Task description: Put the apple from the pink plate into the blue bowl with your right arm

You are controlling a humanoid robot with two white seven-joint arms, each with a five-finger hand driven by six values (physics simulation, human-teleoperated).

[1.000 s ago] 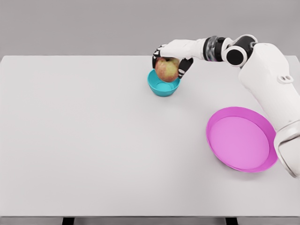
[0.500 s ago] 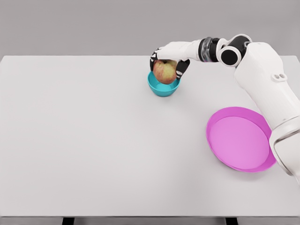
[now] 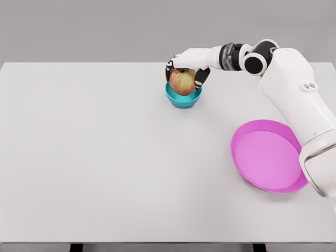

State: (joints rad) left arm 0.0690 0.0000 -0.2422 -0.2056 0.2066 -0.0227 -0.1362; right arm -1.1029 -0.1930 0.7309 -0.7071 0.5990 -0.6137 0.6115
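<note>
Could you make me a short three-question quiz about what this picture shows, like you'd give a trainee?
1. True or false: the pink plate has nothing on it.
2. What is the right robot hand holding? A) the apple B) the blue bowl C) nothing
3. Fill in: the apple sits directly over the ____.

Key:
1. True. The plate shows only its bare pink surface.
2. A. The fingers are wrapped around the apple from above.
3. Blue bowl. Whether the apple already rests inside it cannot be told.
</note>
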